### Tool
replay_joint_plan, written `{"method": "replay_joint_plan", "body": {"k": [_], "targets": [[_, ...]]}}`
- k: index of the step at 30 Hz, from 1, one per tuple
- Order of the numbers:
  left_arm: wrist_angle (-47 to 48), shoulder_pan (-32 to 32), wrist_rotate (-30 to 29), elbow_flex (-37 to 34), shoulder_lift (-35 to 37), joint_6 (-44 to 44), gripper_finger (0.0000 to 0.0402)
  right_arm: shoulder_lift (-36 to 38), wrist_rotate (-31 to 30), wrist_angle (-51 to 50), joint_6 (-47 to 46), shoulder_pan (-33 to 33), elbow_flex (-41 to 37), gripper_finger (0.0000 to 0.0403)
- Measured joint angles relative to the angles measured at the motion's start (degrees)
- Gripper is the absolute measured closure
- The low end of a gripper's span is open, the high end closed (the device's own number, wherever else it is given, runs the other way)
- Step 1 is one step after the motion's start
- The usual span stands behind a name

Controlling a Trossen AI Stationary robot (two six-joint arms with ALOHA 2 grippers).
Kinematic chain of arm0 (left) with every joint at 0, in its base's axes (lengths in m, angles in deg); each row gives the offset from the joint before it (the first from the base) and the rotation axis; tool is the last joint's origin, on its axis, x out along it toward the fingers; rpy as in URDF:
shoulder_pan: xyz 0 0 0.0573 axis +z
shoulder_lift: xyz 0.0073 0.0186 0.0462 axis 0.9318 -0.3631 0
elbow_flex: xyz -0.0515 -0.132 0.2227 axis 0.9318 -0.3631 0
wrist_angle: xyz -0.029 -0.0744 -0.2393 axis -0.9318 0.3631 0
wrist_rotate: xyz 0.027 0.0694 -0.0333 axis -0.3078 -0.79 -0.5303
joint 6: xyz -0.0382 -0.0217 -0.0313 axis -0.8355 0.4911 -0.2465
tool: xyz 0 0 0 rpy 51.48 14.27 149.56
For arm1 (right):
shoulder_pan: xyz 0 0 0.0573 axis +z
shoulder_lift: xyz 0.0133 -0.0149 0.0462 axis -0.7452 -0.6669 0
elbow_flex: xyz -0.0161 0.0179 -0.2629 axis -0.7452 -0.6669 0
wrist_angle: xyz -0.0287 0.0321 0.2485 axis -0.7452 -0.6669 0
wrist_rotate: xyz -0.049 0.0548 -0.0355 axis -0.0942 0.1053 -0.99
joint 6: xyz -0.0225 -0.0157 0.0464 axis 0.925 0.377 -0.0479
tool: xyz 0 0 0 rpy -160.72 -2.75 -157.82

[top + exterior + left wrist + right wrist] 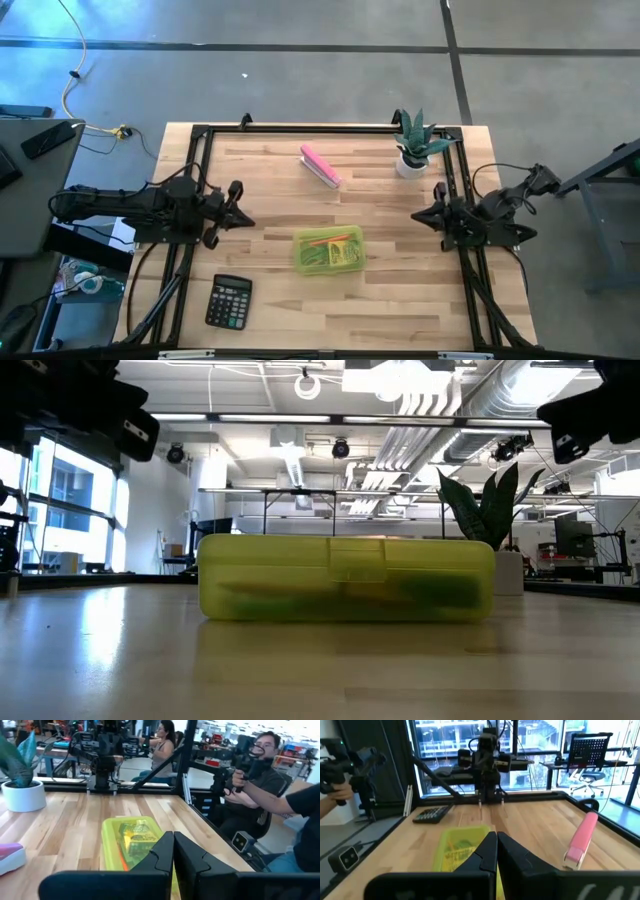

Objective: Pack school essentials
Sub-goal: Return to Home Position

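A translucent yellow-green case [328,250] lies flat and shut in the middle of the table, with the stationery showing faintly through its lid; it also shows in the low view [346,577], the left wrist view [131,840] and the right wrist view [461,847]. Some single items inside can be told apart. My left gripper [243,209] hovers shut over the table's left side, pointing at the case. My right gripper [418,214] hovers shut over the right side, also pointing at it. Neither touches anything.
A pink stapler [321,166] lies toward the far edge, a black calculator [229,301] at the near left, and a potted plant [413,148] in a white pot at the far right. A black frame [300,129] borders the table. People sit beyond the table [260,780].
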Motion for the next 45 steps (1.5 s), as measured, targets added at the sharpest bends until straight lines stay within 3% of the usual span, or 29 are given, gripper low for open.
{"method": "replay_joint_plan", "body": {"k": [13,19,28,34,40,45], "targets": [[-3.39,-0.02,-2.69,-0.24,0.00,-2.48,0.0401,-0.11,1.66,0.40,-3.41,0.00,-3.81,0.0403],[-15.24,-0.02,-2.69,-8.56,0.22,-6.72,0.0401,-0.04,1.98,0.35,-3.23,0.00,-3.81,0.0403],[-14.90,-0.02,-6.12,-8.39,0.65,-8.18,0.0401,-0.17,1.98,0.33,-3.21,0.00,-3.81,0.0403],[-14.53,-0.04,-5.29,-8.38,1.58,-9.98,0.0401,-0.17,0.38,0.31,-2.89,0.00,-3.81,0.0403],[-14.42,-0.02,-5.29,-8.37,5.66,-8.95,0.0401,-0.20,-3.93,0.33,-0.17,0.00,-3.81,0.0403],[-8.89,0.04,-5.30,-8.37,10.90,-9.03,0.0401,-0.20,-4.35,0.33,0.22,0.00,-3.81,0.0403]]}}
